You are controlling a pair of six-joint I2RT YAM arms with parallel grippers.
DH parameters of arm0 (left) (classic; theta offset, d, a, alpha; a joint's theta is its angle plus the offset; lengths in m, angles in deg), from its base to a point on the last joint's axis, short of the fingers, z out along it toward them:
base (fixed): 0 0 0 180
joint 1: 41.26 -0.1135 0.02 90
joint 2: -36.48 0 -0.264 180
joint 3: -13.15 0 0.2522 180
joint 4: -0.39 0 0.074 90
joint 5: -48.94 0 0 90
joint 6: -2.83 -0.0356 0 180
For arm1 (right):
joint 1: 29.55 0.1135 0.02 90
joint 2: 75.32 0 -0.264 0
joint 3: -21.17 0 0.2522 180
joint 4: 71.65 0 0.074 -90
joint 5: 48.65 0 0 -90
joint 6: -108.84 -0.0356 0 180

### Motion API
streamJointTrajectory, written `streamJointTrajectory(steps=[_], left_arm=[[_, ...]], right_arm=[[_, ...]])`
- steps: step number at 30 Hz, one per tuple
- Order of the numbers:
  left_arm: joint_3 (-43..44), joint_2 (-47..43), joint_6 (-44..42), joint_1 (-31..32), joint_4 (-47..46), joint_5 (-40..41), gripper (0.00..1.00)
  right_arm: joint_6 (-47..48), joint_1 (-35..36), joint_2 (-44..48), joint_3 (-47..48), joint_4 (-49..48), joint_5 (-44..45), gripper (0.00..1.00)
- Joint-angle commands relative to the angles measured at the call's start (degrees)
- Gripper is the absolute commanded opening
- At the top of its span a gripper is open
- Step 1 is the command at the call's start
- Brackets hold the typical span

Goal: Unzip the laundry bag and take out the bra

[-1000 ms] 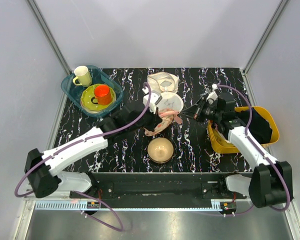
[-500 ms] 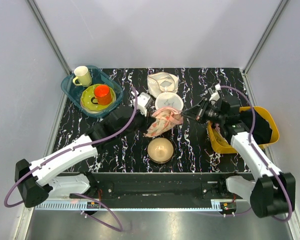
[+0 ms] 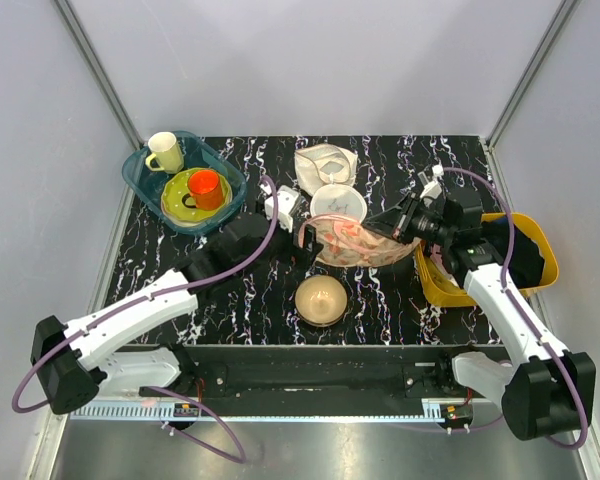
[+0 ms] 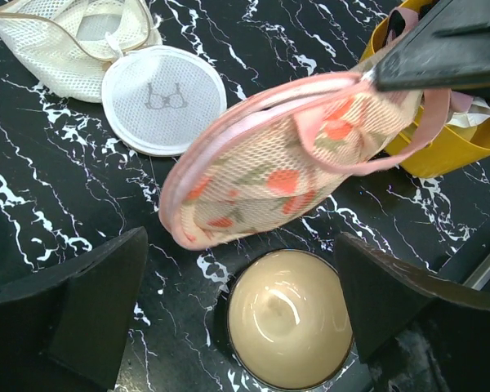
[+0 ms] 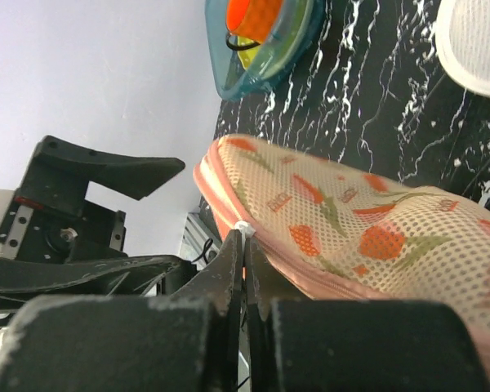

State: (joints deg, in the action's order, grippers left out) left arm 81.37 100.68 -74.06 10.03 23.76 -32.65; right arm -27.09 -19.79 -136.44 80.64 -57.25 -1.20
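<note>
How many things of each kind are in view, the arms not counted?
Mesh pieces: 3 (pink bag, white disc, beige bag)
Cups: 2 (cream cup, orange cup)
Bowls: 1 (tan bowl)
Plates: 1 (green plate)
Containers: 2 (teal tray, yellow bin)
Total: 9

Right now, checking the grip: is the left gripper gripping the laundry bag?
No, the left gripper stands wide open, clear of the laundry bag pinched by the right gripper.

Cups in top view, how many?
2. Cream cup in the far corner of the teal bin; orange cup on the yellow-green plate in the same bin. The yellow bin is partly hidden, so more could be there.
</note>
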Motion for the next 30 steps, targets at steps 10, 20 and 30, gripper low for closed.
streamJointTrajectory(steps=[10,20,30], left_arm=[[16.46,12.95,-10.54,-0.05,2.43,-8.14,0.99],[21.04,22.18,-12.14,0.04,3.57,-18.42,0.99],[11.65,14.12,-7.92,0.04,0.33,-10.45,0.0]], right_arm=[[2.07,1.23,1.44,0.16,0.66,0.09,0.0],[3.21,1.4,2.32,0.86,2.78,-0.61,0.0],[5.24,1.32,-0.3,1.92,4.28,2.73,0.0]])
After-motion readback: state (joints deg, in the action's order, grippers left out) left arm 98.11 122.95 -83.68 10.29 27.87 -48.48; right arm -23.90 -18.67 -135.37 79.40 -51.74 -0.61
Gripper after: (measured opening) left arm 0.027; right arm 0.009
